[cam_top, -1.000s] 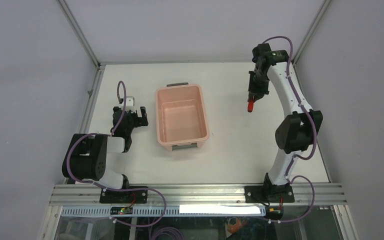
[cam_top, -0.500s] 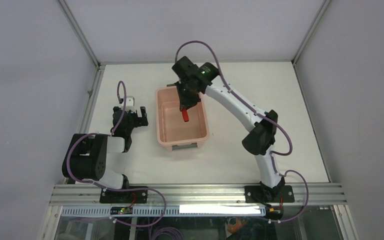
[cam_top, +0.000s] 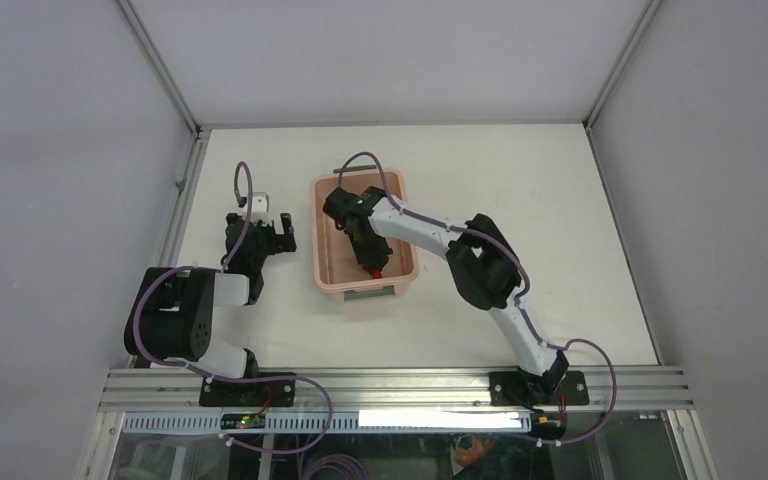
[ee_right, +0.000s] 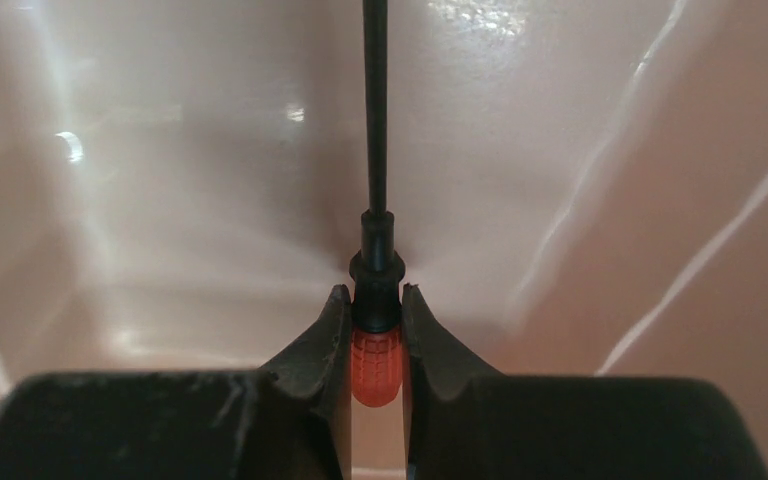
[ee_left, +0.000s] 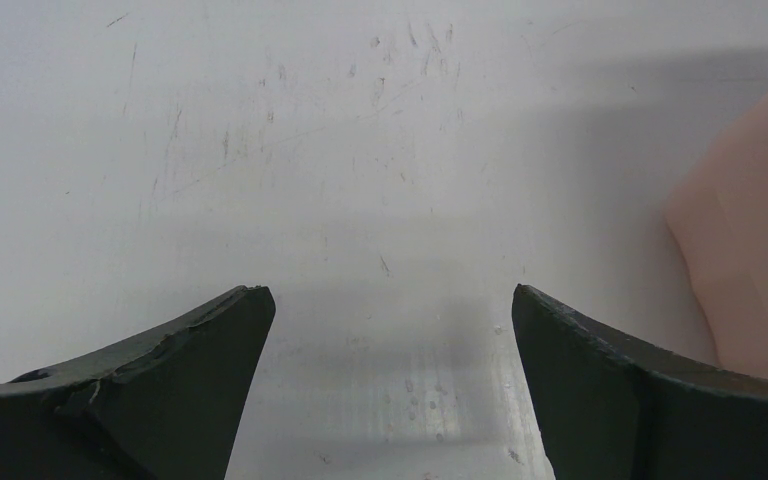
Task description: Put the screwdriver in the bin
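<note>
— Since half a second ago the right arm has folded in, carrying its gripper from the far part of the bin (cam_top: 316, 240) to the near part, lower between the walls. The left arm has not shifted.

— What surrounds the right gripper (cam_top: 369, 252) now?

— Pale pink plastic on every side. The wrist view shows the bin's glossy inner wall (ee_right: 160, 180) ahead of the fingers and at both flanks, with the floor beneath. Only the screwdriver lies between the gripper and that wall.

— And its jaws?

— Drawn narrow, pinching the screwdriver (ee_right: 376, 250) by the front of its red handle, just behind the black collar. The thin shaft runs straight ahead of the right gripper (ee_right: 376, 300) and leaves the picture, so I cannot tell whether the tip touches the wall.

— So the screwdriver is inside the bin?

— Within its walls, yes, but gripped, not lying loose.

— The other side?

— The left gripper (cam_top: 260, 226) hangs over the white table (cam_top: 560, 220), apart from the bin. Its fingers are spread wide on nothing, as the left gripper (ee_left: 390, 300) shows from the wrist, with scuffed tabletop below and the bin's outer wall (ee_left: 760, 250) off to its right.
</note>
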Controlling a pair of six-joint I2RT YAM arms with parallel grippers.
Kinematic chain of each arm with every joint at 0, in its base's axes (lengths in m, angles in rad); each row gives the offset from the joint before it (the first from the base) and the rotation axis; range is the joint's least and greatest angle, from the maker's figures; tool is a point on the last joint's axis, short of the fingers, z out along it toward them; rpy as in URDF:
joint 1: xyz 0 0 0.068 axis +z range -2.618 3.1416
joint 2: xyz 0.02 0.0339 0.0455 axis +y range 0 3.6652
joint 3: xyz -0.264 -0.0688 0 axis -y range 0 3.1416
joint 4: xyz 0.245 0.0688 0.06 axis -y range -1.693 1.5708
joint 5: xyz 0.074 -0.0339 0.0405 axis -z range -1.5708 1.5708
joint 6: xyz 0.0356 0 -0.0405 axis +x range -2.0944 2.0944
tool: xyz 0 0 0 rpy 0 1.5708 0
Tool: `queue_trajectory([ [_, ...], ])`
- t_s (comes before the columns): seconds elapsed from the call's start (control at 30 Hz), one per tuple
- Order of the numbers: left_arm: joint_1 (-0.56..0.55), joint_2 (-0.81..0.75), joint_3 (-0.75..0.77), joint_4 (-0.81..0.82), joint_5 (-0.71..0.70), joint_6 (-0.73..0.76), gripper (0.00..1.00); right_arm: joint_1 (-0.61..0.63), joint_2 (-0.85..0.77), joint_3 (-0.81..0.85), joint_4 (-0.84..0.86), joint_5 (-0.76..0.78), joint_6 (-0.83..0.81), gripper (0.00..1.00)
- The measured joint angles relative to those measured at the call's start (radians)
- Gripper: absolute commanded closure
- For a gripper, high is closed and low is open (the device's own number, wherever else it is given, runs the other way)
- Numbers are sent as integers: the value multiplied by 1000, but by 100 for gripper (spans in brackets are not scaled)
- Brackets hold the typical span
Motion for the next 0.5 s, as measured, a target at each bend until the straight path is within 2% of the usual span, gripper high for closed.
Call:
queue_trajectory([
  [0.1,0,0,0,0,0,0,1,0,2,-60,39,7,14,85],
  [0.23,0,0,0,0,0,0,1,-2,-6,-103,87,8,36,62],
  [0.33,0,0,0,0,0,0,1,-2,-19,-125,107,15,48,50],
  [0.5,0,0,0,0,0,0,1,0,-30,-130,113,40,51,39],
])
